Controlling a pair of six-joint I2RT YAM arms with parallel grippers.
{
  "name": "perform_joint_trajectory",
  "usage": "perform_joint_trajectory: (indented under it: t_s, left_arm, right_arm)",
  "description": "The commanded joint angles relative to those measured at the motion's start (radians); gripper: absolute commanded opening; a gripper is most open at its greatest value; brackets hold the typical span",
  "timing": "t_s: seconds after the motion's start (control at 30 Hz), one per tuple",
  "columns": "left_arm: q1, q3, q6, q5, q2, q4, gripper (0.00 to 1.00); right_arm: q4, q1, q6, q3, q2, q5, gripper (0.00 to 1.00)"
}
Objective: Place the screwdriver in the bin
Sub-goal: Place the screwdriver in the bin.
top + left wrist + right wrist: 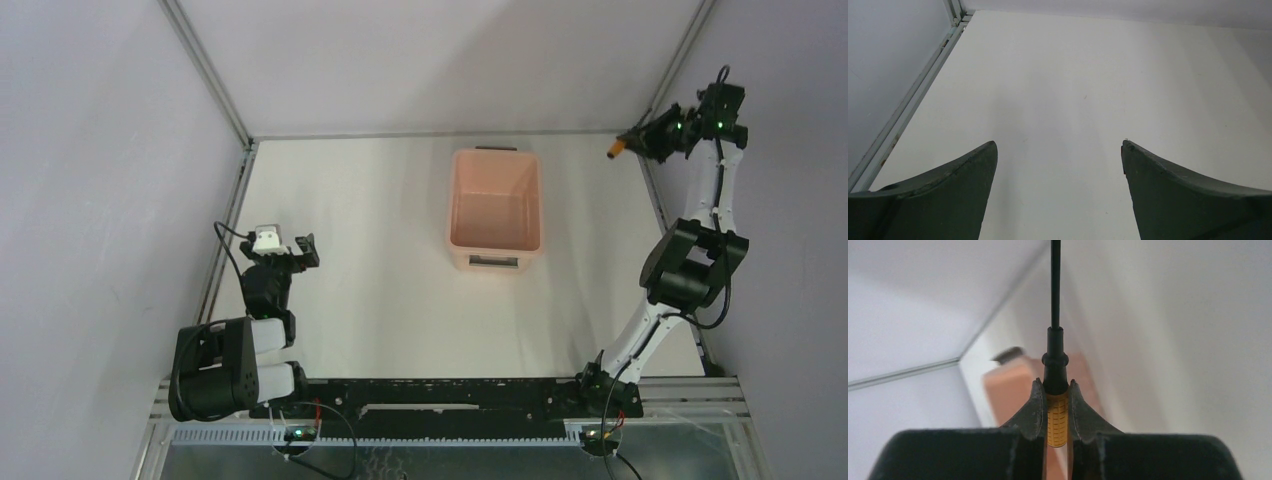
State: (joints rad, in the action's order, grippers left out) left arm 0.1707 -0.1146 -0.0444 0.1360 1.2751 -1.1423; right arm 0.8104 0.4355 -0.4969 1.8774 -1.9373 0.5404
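The screwdriver [1057, 419] has an orange ribbed handle and a thin black shaft that points toward the camera. My right gripper [1054, 385] is shut on the handle. In the top view the right gripper [632, 144] is raised at the far right corner, with the orange handle [617, 152] showing at its tip, right of the bin. The pale pink bin [495, 210] stands on the table at the back centre and looks empty. It shows blurred behind the fingers in the right wrist view [1010, 385]. My left gripper [298, 250] is open and empty at the left, over bare table [1059, 145].
Metal frame rails run along the table's left edge [228, 235] and right edge [660, 210], with grey walls behind them. The left rail also shows in the left wrist view [913, 100]. The arm bases sit on a black bar [430, 395] at the near edge.
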Motion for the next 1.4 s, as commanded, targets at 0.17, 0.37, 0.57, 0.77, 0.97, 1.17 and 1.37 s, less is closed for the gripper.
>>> perform_joint_trajectory:
  t_s: [0.17, 0.37, 0.57, 0.77, 0.97, 1.17, 1.37]
  left_arm:
    - [0.002, -0.023, 0.006, 0.008, -0.013, -0.029, 0.98]
    - [0.001, -0.023, 0.006, 0.009, -0.011, -0.029, 0.98]
    - [-0.002, -0.024, 0.007, 0.006, -0.013, -0.029, 0.98]
    - [-0.005, -0.024, 0.008, 0.001, -0.013, -0.03, 0.98]
    - [-0.007, -0.024, 0.01, -0.003, -0.013, -0.03, 0.98]
    - [-0.012, -0.027, 0.012, -0.015, -0.011, -0.027, 0.98]
    - [-0.014, -0.027, 0.012, -0.016, -0.011, -0.026, 0.98]
  right_arm:
    - [-0.002, -0.185, -0.277, 0.387, -0.012, 0.122, 0.0]
    - [0.062, -0.397, -0.261, 0.424, 0.006, -0.066, 0.0]
    - [0.188, -0.636, -0.12, 0.351, -0.001, -0.368, 0.0]
    - [0.221, -0.748, -0.046, 0.143, 0.007, -0.534, 0.0]
    - [0.091, -0.773, -0.014, -0.141, 0.042, -0.532, 0.0]
    - [0.042, -0.791, 0.019, -0.213, -0.051, -0.532, 0.0]
    - [-0.002, -0.799, 0.044, -0.218, -0.122, -0.54, 0.0]
